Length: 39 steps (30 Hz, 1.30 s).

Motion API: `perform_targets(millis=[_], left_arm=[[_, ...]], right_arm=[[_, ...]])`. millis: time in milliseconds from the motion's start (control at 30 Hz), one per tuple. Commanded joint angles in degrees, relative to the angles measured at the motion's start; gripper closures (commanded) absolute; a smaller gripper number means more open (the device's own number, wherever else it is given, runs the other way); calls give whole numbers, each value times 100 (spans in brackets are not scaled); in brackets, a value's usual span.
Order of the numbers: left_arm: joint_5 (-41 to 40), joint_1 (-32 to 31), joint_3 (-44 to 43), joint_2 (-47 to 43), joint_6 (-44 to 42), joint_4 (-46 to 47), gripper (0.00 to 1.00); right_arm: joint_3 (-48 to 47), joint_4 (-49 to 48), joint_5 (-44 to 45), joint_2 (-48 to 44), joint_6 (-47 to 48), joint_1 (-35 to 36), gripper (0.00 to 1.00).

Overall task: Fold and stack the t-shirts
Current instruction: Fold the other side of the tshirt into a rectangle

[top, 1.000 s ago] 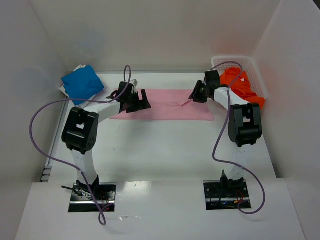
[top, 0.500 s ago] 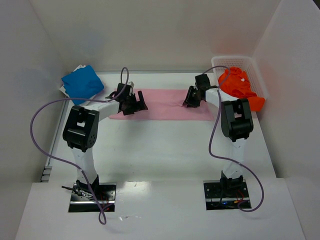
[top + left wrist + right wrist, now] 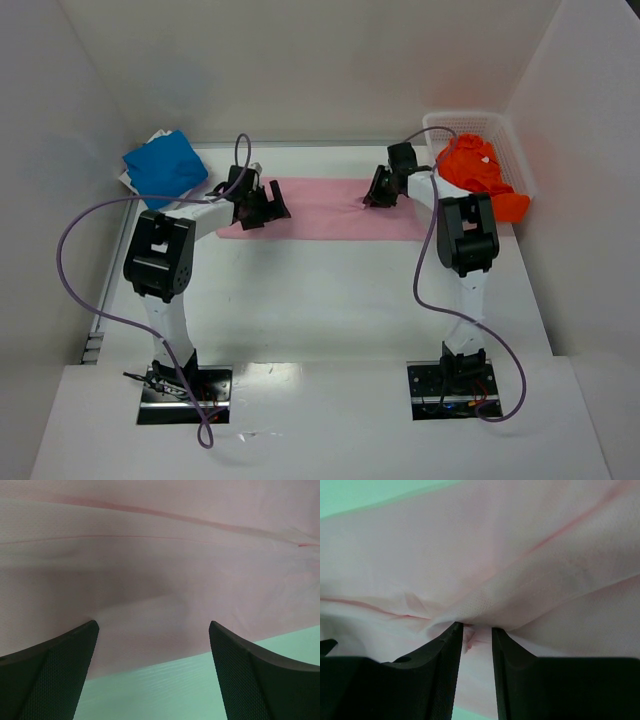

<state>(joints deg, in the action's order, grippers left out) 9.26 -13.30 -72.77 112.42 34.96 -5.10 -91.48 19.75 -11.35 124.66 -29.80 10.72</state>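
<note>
The light pink t-shirt [image 3: 330, 210] lies flat as a long strip across the back of the table. My left gripper [image 3: 262, 205] hovers over the strip's left end, open wide. In the left wrist view the gripper [image 3: 152, 630] has the shirt's near edge [image 3: 160, 555] between its fingers. My right gripper [image 3: 378, 190] is down on the shirt's upper right part. In the right wrist view the gripper [image 3: 476, 629] has narrow jaws with a gap, and a small pucker of pink cloth [image 3: 470, 555] sits at the tips. The bright blue t-shirt [image 3: 165, 165] lies folded at the back left. The orange t-shirt [image 3: 480, 175] is bunched in the basket.
The white mesh basket [image 3: 470, 117] stands in the back right corner against the wall. White walls close in the table on the left, back and right. Purple cables loop from both arms over the near table.
My right gripper has moved left onto the pink shirt and its jaws have narrowed a little. The left gripper has shifted slightly left and stayed open.
</note>
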Motion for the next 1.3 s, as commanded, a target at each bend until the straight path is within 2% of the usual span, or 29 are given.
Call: perform_targets(millis=[0,333,667,867,1000,1267], left_arm=[[76,38,-176,192,72,-43,1],[191,91,-229,298,20,-43,1],[296,196,-229,298,-33,-43,1],[349,196,-176,298,-86,-43,1],[349,196,-229,298,-86,-43,1],[402,249,-229,298,-139,-96,1]], right_arm=[[-440,-94,37,85,-52,-9,65],[-985,-155,37,444,-210,-9,65],[-2645,160,-69,1191,-316,-9,65],[-2849,214,-130,929,-316,-9,65],[-2332,327,255,350,-202,-9,65],[-82,38,468,-731,-210,-9,66]])
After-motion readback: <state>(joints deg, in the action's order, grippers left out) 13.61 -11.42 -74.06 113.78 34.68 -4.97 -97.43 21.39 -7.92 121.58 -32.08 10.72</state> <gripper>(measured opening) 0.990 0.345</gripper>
